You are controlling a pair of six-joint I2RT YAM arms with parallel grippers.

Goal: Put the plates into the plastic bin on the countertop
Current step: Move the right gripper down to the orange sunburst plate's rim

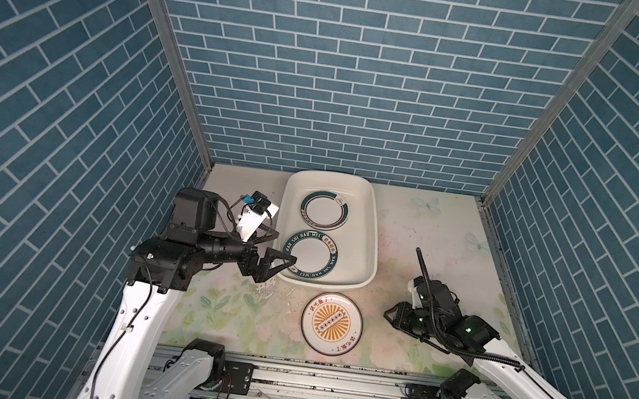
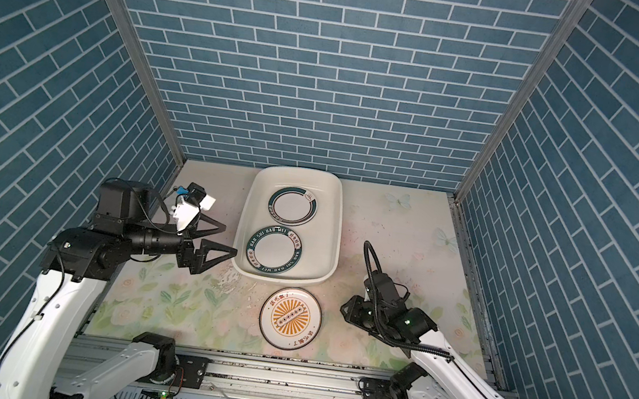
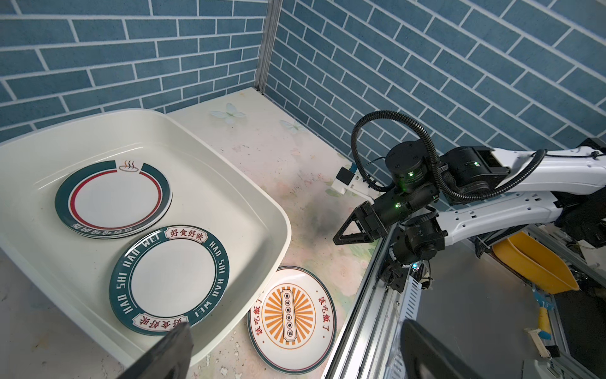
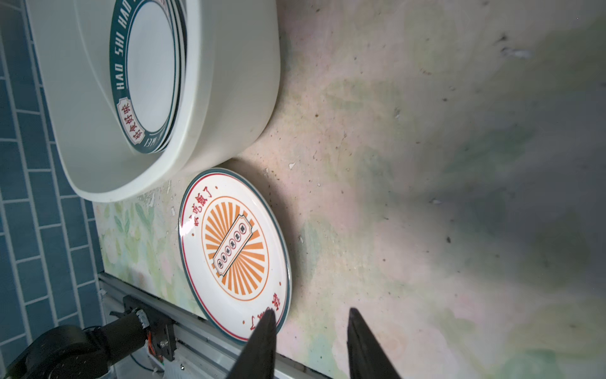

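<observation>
Nearly done, by the look of it. Only one left outside: a round white plate with an orange sunburst middle (image 1: 332, 324). Flat and face up on the pale countertop printed with flowers and butterflies (image 1: 431, 232). Just in front of the near end of the big cream-white plastic bin with round corners (image 1: 363, 240). Very close to the bin wall, maybe touching; hard to tell.

Already inside the bin: a round white plate with a dark teal lettered rim (image 1: 310, 257) at the near end. At the far end, a round white plate with a teal rim, a red ring and a small steaming-bowl mark (image 1: 325, 208). More rims peeking out under each in the wrist views, so likely two small piles. No telling how many in each.

Beside the sunburst plate, on its right in both top views: the black right gripper (image 4: 311, 311). Low over the countertop and pointed at the plate. Fingers a little way apart, with nothing between them. Near the plate's edge, not gripping it.

Over the near left corner of the bin: the black left gripper (image 2: 231, 239), spread wide, holding nothing.

Left to do, at a guess: pick up the sunburst plate by its rim, lift over the bin wall, set down inside.
</observation>
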